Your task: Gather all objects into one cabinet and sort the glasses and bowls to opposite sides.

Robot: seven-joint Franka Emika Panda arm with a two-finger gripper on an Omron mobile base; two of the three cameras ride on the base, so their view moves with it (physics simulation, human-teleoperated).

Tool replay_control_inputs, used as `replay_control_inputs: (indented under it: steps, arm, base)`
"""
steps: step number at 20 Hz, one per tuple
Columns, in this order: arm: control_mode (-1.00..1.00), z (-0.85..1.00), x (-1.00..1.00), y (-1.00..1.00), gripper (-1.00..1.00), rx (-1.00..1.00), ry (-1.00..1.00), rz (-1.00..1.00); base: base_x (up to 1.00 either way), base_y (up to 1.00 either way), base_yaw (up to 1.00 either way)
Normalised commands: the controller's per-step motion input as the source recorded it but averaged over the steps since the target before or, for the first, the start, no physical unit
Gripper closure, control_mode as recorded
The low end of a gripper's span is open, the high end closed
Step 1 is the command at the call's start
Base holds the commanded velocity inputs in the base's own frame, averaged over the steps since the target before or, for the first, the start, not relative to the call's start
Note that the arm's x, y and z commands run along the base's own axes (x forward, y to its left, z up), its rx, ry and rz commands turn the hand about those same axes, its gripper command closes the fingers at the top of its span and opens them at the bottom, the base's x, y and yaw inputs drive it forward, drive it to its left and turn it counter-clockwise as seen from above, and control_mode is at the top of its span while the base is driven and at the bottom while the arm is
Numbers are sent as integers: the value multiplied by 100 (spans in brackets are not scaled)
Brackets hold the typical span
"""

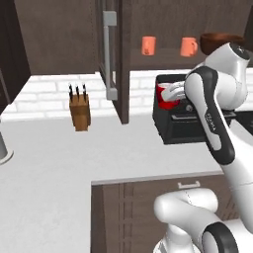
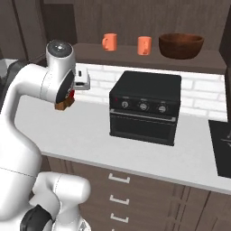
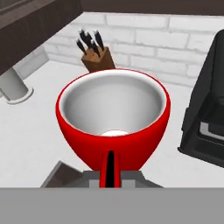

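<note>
My gripper (image 3: 111,169) is shut on the handle of the short red cup (image 3: 113,118), whose pale inside faces the hand camera. In the left base view the cup (image 1: 163,100) hangs above the counter, in front of the black oven and below the cabinet shelf. The dark wooden cabinet (image 1: 148,20) stands open, its door (image 1: 122,59) swung out with the silver bar handle (image 1: 109,54). On the plank shelf (image 2: 135,56) stand two orange mugs (image 2: 109,41) (image 2: 144,45), and the wide dark brown bowl (image 2: 181,45) sits to their right. My arm partly hides the bowl (image 1: 217,40) in the left base view.
A black toaster oven (image 2: 144,106) sits on the white counter (image 1: 59,163) under the cabinet. A knife block (image 1: 79,111) stands by the brick wall to the left of the open door. A silver cylinder (image 3: 15,85) stands at the counter's far left. Drawers (image 2: 122,194) run below.
</note>
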Motion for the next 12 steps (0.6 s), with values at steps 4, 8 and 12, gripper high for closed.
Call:
replay_control_inputs:
  steps: [4,8,12]
  arm:
    - [-100,80,-9,13,100,1,-34,10]
    - [-100,92,87,33,100,0,-24,4]
    - [-100,56,100,25,100,0,-8,3]
  base:
    - [0,0,0]
    - [0,0,0]
    - [0,0,0]
